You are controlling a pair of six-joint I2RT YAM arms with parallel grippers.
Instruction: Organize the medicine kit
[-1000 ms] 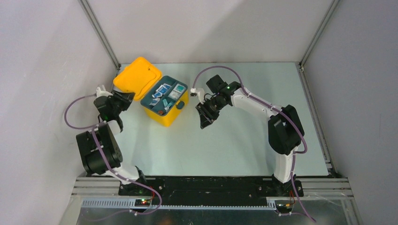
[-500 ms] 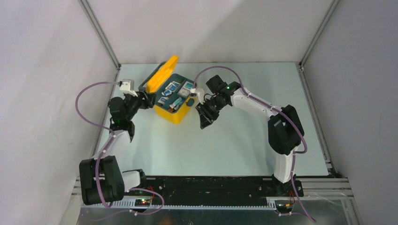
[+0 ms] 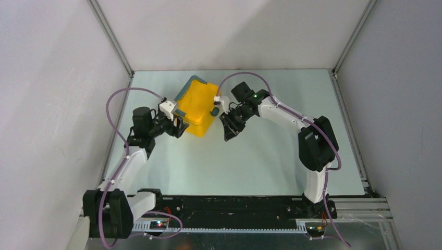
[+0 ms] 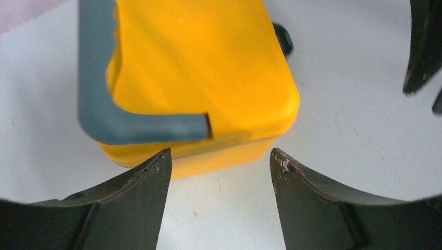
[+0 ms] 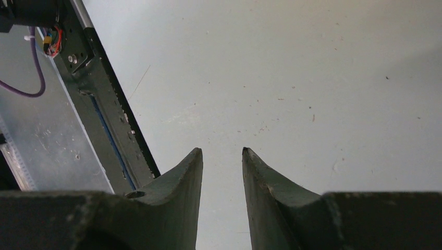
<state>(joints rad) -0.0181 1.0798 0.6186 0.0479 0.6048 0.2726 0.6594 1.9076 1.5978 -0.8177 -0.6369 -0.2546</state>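
Note:
The medicine kit is a bright yellow box at the back left of the table, with its lid down. Its dark blue-grey handle lies along the lid's far-left edge, and the small latch faces right. My left gripper is open and empty just in front of the kit's near-left corner. In the left wrist view the kit, its handle and its latch lie just beyond the fingertips. My right gripper hangs beside the latch side with its jaws slightly apart and empty, pointing down at bare table.
The enclosure's back wall stands close behind the kit. The table's dark front rail and cabling show in the right wrist view. The right gripper's fingers show at the top right of the left wrist view.
The kit's lid has swung from open to shut, hiding the teal tray. My left arm followed it rightward, and the kit shifted a little right. The right arm has not moved.

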